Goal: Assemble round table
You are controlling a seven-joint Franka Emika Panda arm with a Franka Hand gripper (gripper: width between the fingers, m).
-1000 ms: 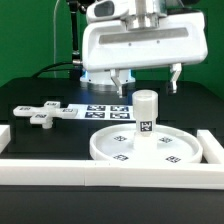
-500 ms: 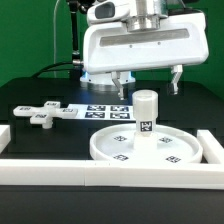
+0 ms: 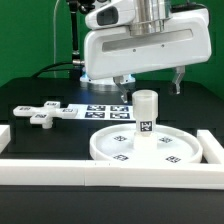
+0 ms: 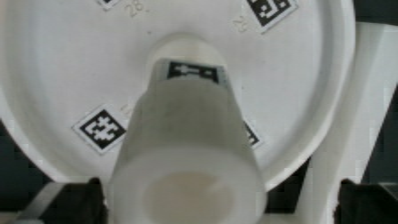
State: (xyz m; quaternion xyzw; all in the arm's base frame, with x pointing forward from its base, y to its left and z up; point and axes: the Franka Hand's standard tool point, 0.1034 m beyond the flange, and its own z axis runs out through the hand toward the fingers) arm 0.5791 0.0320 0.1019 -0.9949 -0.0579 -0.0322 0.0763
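Round table leg [image 3: 146,112] upright on disc [image 3: 100,146] | pincer [image 3: 151,86] apart above, untouching | wall [image 3: 100,172] near disc rim

There is a small number for you to read on the disc.
You also see black-and-white square tags [image 3: 147,126] on the leg [image 3: 147,104], the disc [image 3: 101,149] and the marker board [image 3: 72,108].

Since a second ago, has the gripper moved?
Yes. The gripper has turned slightly above the cylinder leg, which stands fixed on the disc.
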